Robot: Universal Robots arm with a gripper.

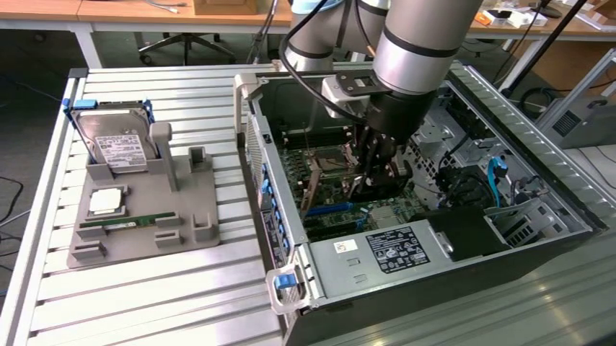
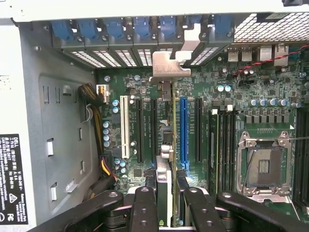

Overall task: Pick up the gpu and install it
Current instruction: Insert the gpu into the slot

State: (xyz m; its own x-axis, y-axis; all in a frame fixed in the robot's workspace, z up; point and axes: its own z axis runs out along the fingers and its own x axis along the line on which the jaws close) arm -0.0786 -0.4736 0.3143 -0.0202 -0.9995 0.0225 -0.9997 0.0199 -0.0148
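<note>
Wrist view: the gripper (image 2: 170, 203) pinches the gpu (image 2: 172, 140) edge-on between its fingers, card running straight ahead, bracket (image 2: 170, 65) farthest, beside the blue slot (image 2: 183, 130).

open slots (image 2: 145, 128) beside the gpu (image 2: 173, 145) — blue latches (image 2: 140, 26) and bracket wall ahead
</note>
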